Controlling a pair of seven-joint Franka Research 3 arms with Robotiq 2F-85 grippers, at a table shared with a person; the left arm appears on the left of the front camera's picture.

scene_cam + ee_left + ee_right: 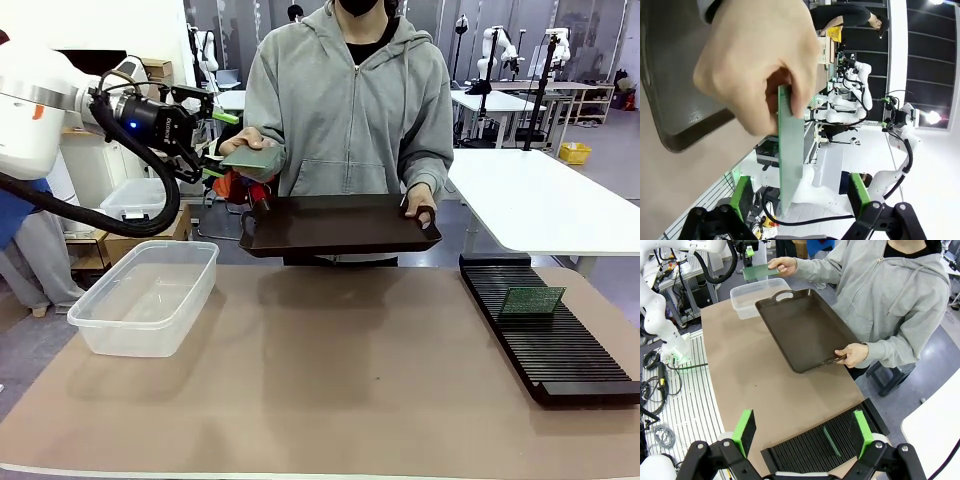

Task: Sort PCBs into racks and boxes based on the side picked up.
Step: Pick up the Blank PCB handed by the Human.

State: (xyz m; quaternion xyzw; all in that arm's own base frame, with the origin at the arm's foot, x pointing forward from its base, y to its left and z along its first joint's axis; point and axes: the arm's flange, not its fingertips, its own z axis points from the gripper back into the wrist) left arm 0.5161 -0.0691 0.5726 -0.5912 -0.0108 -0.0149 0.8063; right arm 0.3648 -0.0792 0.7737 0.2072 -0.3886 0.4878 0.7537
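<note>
Front view, upper left: our left gripper (212, 145), jaws apart, should centre on the offered PCB (252, 160) before closing.

Green PCBs (253, 160), a dark brown tray (340, 226), a black slotted rack (560, 345), a clear tub (145, 297) and a tan surface (330, 380).

room: white tables (540, 190) behind right | grey floor (610, 160) | yellow bin (574, 152) far right
</note>
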